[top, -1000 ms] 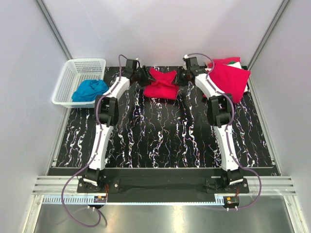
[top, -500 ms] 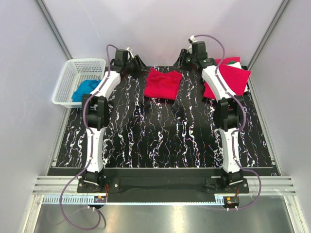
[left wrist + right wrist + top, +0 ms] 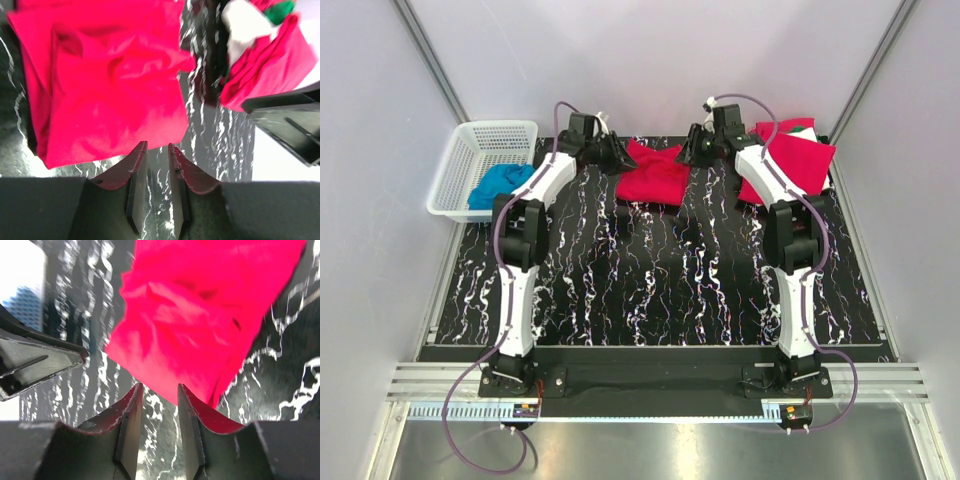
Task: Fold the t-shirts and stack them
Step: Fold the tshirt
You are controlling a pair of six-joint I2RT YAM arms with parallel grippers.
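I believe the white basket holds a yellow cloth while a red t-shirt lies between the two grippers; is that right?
Not quite: the top external view shows the cloth in the basket is blue; the rest stands.

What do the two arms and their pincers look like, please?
The left arm and right arm have white links with black joints and bases, and a purple cable trails along each. The left pincer and right pincer each have two dark, tapering fingers.

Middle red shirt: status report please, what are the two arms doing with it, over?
Left jaws nearly shut, right jaws part open: both empty. Folded red t-shirt on table between them, not gripped. Red stack far right. Nothing in the way.
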